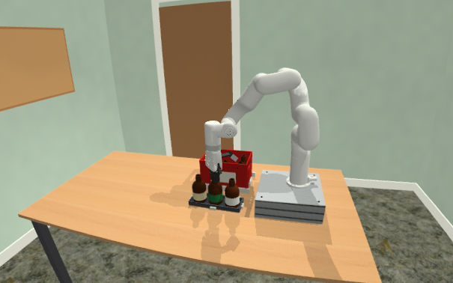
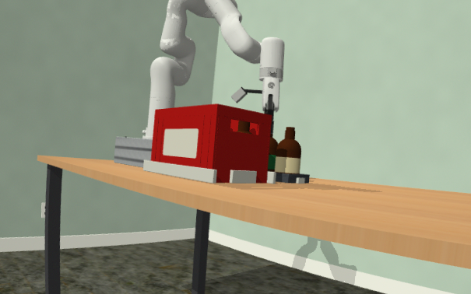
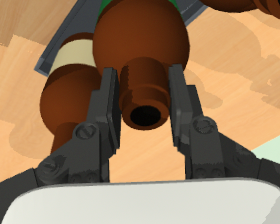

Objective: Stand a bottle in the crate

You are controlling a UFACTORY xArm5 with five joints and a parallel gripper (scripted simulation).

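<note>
The arm's hand (image 3: 144,106) has its open fingers on either side of the neck of the green-labelled bottle (image 1: 215,192), which stands upright in the middle of the tray (image 1: 199,204) on the desk (image 1: 124,195), between two cream-labelled bottles. The bottle's long axis runs straight down from the hand, in line with the wrist. The red crate (image 1: 245,176) sits just behind the tray, away from the top camera, so the coming move looks like a vertical lift and a short carry back over the crate's wall.
</note>
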